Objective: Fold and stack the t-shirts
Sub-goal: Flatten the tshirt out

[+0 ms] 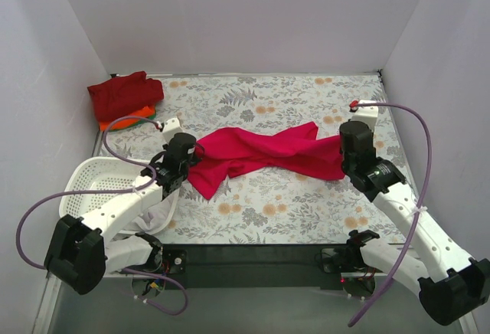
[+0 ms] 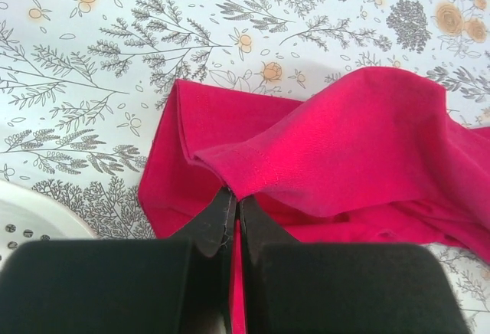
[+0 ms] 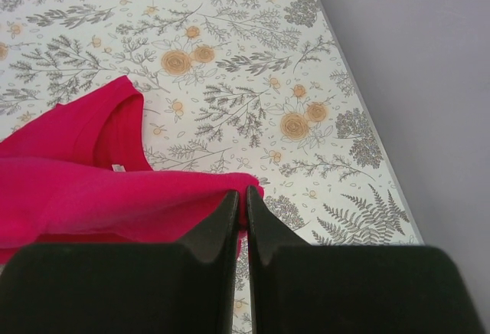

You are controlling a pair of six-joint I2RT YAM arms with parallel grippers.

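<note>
A bright pinkish-red t-shirt (image 1: 264,152) lies stretched and twisted across the middle of the floral table. My left gripper (image 1: 193,152) is shut on its left end; in the left wrist view the cloth (image 2: 344,142) is pinched between the black fingertips (image 2: 218,215). My right gripper (image 1: 346,156) is shut on its right end; in the right wrist view the cloth (image 3: 99,188) is pinched at a folded edge, with the collar showing at the left. Folded dark red (image 1: 122,94), orange and green shirts (image 1: 130,118) are stacked at the far left corner.
A white lattice basket (image 1: 96,181) stands at the near left, beside my left arm; its rim shows in the left wrist view (image 2: 31,215). White walls close in the table (image 1: 291,211) on three sides. The right wall (image 3: 429,81) is close to my right gripper.
</note>
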